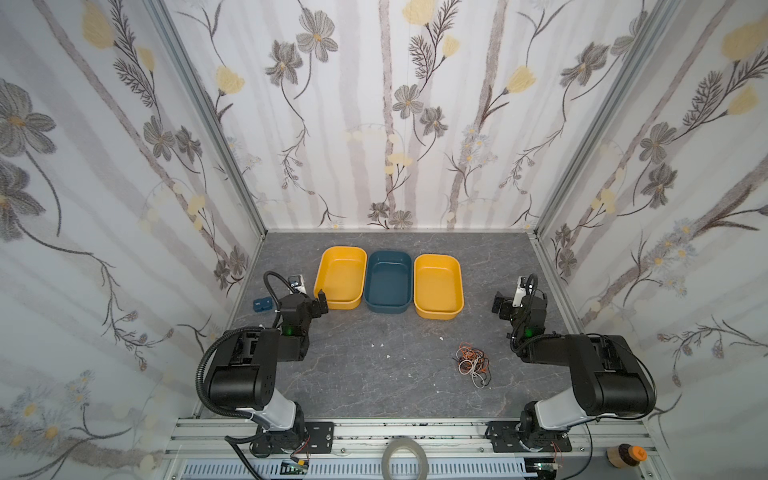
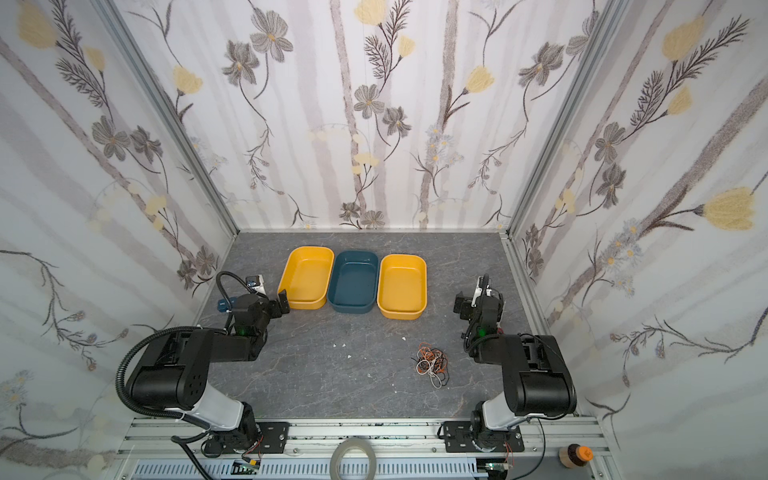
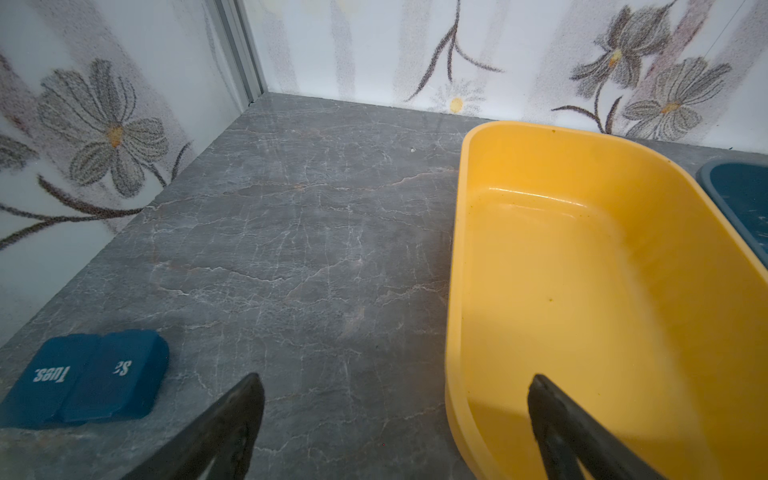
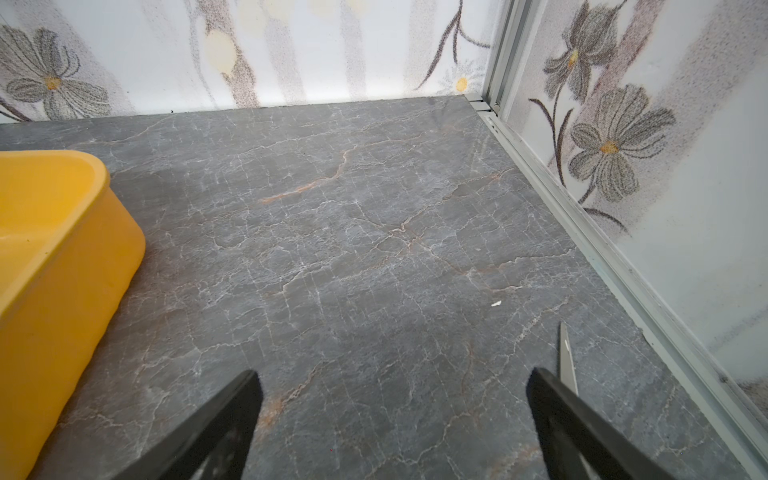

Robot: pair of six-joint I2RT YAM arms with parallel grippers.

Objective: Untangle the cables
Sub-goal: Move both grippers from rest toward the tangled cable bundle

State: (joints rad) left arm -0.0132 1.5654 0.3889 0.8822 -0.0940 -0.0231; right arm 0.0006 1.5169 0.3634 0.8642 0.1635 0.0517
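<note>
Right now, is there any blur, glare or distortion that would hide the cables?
In both top views the cables are small but sharp, and the wide lens bows the walls; the left wrist view has a glare streak inside the yellow tray; the right wrist view shows the table evenly lit.

On the grey marbled tabletop a left yellow tray, a blue tray and a right yellow tray are set side by side at the rear, with tangled cables laid front right, a blue pillbox far left and white scraps scattered between.

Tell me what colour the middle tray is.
The middle tray is dark teal blue, seen best in a top view.
</note>
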